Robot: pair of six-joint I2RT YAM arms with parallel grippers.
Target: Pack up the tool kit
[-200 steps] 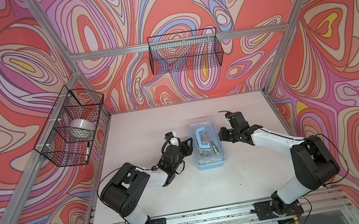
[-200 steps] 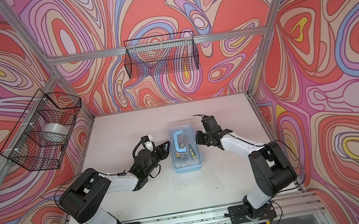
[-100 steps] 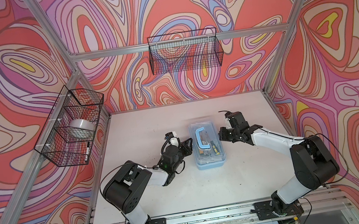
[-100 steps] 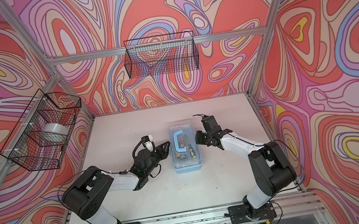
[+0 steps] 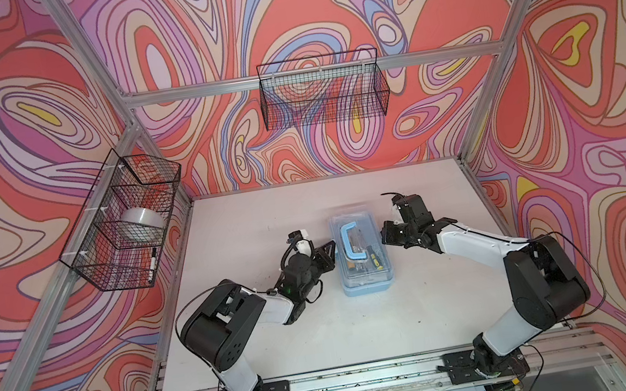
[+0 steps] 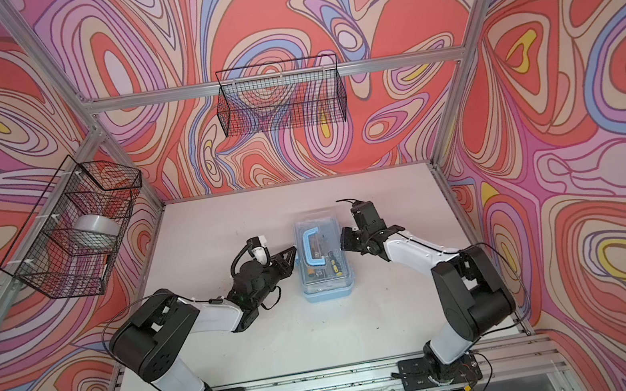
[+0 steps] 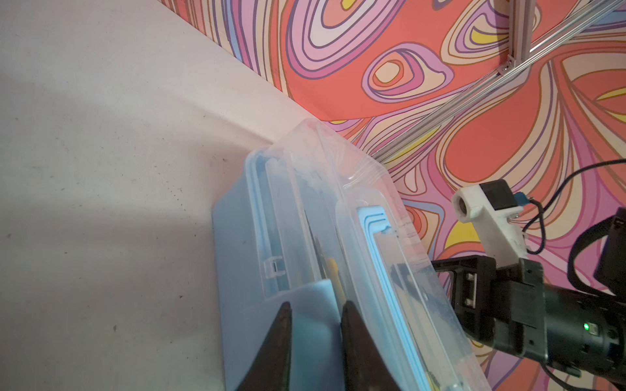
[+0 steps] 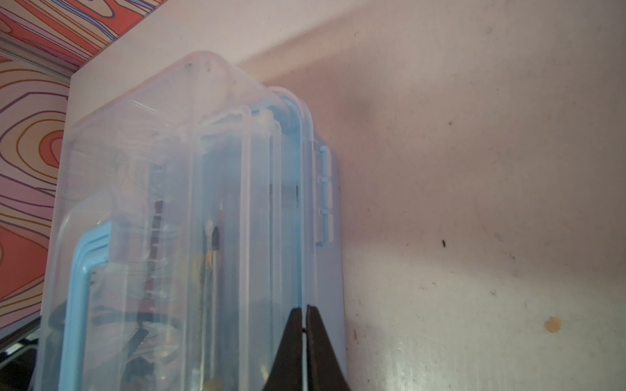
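Note:
The tool kit (image 5: pixel 363 264) (image 6: pixel 325 274), a light-blue case with its clear lid down and a blue handle (image 5: pixel 353 241) on top, lies mid-table with tools inside. My left gripper (image 5: pixel 331 246) (image 6: pixel 292 250) is at its left side. In the left wrist view the left gripper (image 7: pixel 315 304) has a narrow gap between its jaws, and its tips lie over the blue latch flap (image 7: pixel 313 316). My right gripper (image 5: pixel 386 234) (image 6: pixel 345 240) is at the case's right side. There the right gripper (image 8: pixel 304 308) is shut, its tips against the lid's rim near the hinge (image 8: pixel 325 196).
A black wire basket (image 5: pixel 323 90) hangs on the back wall. Another black wire basket (image 5: pixel 126 220) on the left wall holds a tape roll (image 5: pixel 139 222) and a marker. The patterned walls and metal frame close in the white table (image 5: pixel 264 220).
The left gripper's jaws have narrowed at the case's left side. Both arms and the case have hardly moved.

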